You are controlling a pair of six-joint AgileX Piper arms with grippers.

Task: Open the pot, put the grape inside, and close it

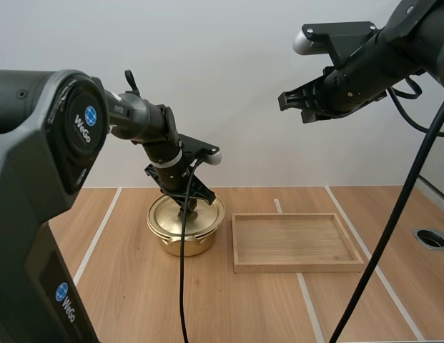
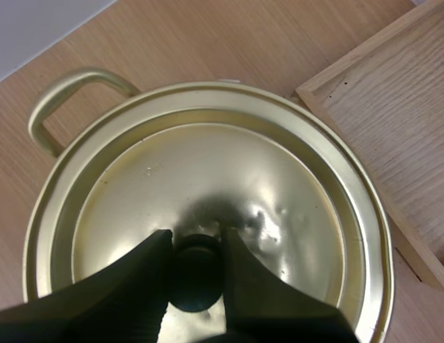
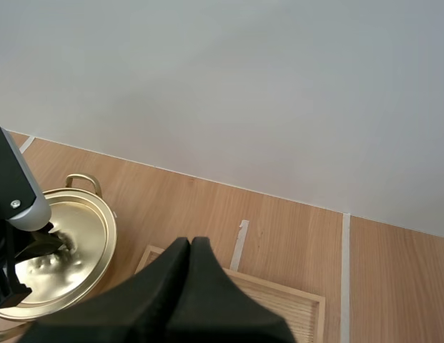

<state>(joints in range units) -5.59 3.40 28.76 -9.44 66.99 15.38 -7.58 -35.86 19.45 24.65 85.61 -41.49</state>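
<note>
Here, lid (image 2: 229,168) on pot (image 1: 183,244), left end effector (image 2: 196,237) pinching its knob (image 2: 196,277), right end effector (image 3: 191,246) pressed together.

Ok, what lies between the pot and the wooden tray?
Nothing: just a narrow bare strip of table separates the pot from the wooden tray. The high view shows it, and the left wrist view too.
</note>
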